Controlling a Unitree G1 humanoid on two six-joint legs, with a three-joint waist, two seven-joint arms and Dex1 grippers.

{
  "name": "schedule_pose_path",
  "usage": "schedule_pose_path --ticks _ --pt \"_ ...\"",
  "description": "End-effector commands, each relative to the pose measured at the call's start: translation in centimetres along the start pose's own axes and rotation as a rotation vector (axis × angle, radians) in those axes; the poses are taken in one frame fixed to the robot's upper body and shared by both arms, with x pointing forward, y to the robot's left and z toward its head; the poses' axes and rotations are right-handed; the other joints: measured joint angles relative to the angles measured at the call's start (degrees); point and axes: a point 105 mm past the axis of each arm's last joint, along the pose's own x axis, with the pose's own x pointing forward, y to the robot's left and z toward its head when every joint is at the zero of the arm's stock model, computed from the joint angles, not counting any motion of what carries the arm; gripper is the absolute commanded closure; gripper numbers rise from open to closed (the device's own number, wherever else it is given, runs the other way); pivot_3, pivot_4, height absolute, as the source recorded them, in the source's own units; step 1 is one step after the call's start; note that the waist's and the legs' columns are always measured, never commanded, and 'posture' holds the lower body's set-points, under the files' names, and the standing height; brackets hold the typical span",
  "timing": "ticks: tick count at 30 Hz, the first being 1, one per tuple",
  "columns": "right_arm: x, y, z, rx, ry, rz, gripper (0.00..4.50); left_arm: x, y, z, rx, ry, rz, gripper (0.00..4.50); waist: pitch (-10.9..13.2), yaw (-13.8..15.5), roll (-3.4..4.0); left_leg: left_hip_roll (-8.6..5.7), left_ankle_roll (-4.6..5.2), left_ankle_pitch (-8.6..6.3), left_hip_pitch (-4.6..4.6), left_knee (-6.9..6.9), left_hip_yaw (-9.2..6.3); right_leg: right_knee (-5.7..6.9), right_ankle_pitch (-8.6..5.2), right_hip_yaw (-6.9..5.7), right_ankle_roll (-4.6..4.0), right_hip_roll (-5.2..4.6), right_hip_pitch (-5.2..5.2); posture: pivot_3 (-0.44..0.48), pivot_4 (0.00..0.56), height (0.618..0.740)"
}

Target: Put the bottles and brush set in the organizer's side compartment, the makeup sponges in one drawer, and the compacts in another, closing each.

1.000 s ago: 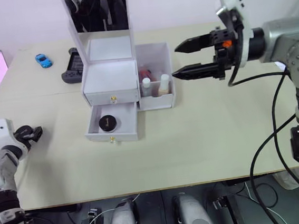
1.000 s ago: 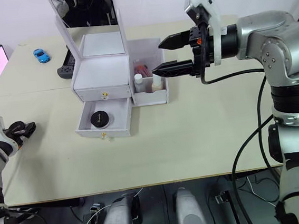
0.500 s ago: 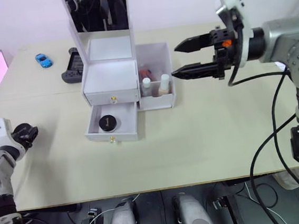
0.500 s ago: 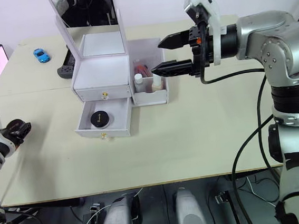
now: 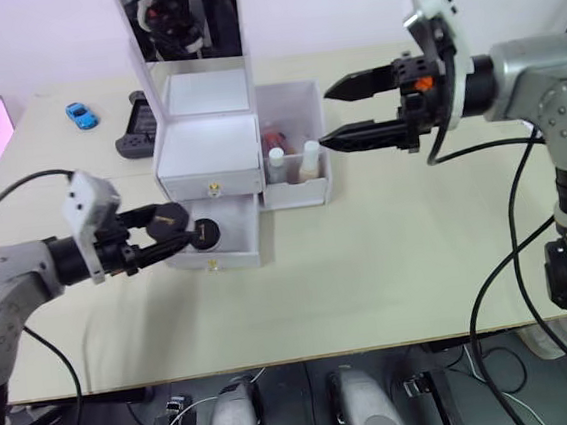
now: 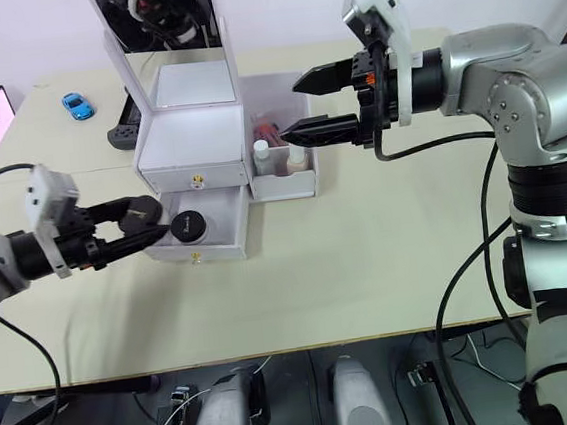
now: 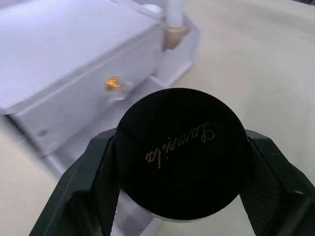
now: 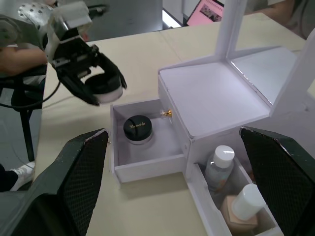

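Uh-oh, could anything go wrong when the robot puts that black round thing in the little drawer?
Maybe. The left gripper holds a compact by its round edge, so it might slip out. Another compact already sits in the open drawer, so the new one might land on it, and the drawer might then not close.

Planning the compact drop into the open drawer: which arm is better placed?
Left: its gripper holds a black compact beside the open drawer. The right gripper is open, above the side compartment.
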Motion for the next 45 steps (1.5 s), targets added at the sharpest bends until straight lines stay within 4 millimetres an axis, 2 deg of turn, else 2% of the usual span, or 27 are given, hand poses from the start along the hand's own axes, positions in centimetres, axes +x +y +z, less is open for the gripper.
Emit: schedule_pose_path --ticks 1,10,26,32,35,36,45 --pt "-0.6 0.9 1.6 -0.055 -0.047 -0.01 0.0 2.7 -0.5 0.6 0.056 0.0 -0.056 1.81 0.0 0.53 0.0 0.0 0.0 0.0 0.0 0.04 -0.06 0.0 0.0 0.0 0.0 0.07 0.06 0.0 0.15 0.737" --pt "-1.5 1.4 1.5 -0.045 -0.051 -0.07 0.0 6.3 0.8 -0.1 0.121 0.025 -0.116 1.81 0.01 1.53 0.0 0.03 0.01 0.0 -0.02 0.22 -0.15 0.03 -0.01 0.01 0.01 0.17 0.14 0.0 0.15 0.737" --pt "-2.0 1.7 1.2 -0.036 -0.05 -0.122 0.0 9.1 0.9 -0.9 0.093 0.025 -0.13 1.81 0.01 1.6 0.0 0.05 0.08 -0.04 -0.08 0.61 -0.24 0.08 -0.03 -0.01 0.05 0.18 0.3 0.0 0.15 0.737" --pt "-2.1 1.7 1.3 -0.036 -0.055 -0.125 0.0 9.2 1.2 -0.9 0.095 0.029 -0.112 1.81 0.01 1.45 0.0 0.05 0.12 -0.07 -0.09 0.67 -0.28 0.1 -0.04 -0.02 0.05 0.19 0.31 0.0 0.15 0.737" --pt "-2.0 1.7 1.2 -0.037 -0.054 -0.125 0.0 9.1 1.6 -0.8 0.068 0.021 -0.096 0.26 0.01 1.49 0.0 0.05 0.13 -0.07 -0.09 0.68 -0.28 0.1 -0.04 -0.02 0.06 0.19 0.31 0.0 0.15 0.737" --pt "-2.0 1.6 1.1 -0.036 -0.055 -0.127 0.0 9.1 1.5 -0.8 0.065 0.022 -0.098 0.03 0.01 1.49 0.0 0.05 0.13 -0.07 -0.09 0.68 -0.28 0.1 -0.04 -0.01 0.06 0.19 0.31 0.0 0.15 0.737" --pt "-1.9 1.7 1.1 -0.031 -0.057 -0.121 0.0 8.0 1.3 0.9 0.076 -0.044 -0.109 0.03 0.01 1.5 0.0 0.05 0.13 -0.07 -0.1 0.7 -0.29 0.1 -0.04 -0.02 0.06 0.19 0.32 0.0 0.15 0.737"
